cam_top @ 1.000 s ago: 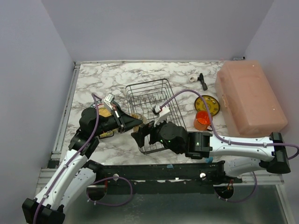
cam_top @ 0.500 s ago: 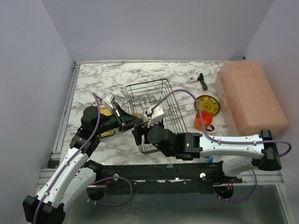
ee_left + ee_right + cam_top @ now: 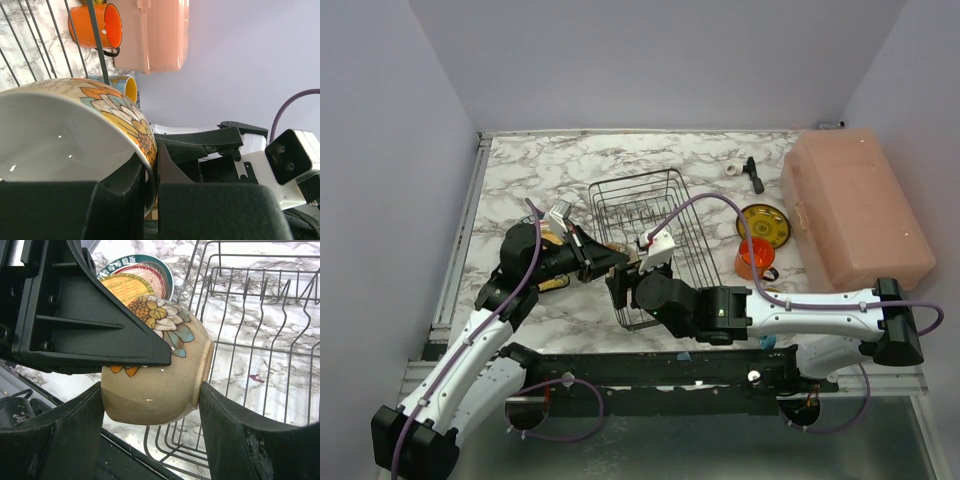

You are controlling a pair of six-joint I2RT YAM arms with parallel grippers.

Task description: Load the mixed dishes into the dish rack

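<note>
At the rack's point(image 3: 650, 215) near left corner the job looks barely begun: I see no dish in it, and the orange mug point(image 3: 752, 258) and yellow plate point(image 3: 765, 224) sit on the table point(image 3: 540, 170) to its right. The bowl point(image 3: 160, 380) hangs there, rim pinched by the left claw point(image 3: 150, 180). The right claw point(image 3: 150, 389) brackets its body, fingers against either side, but I cannot tell whether it grips.
</note>
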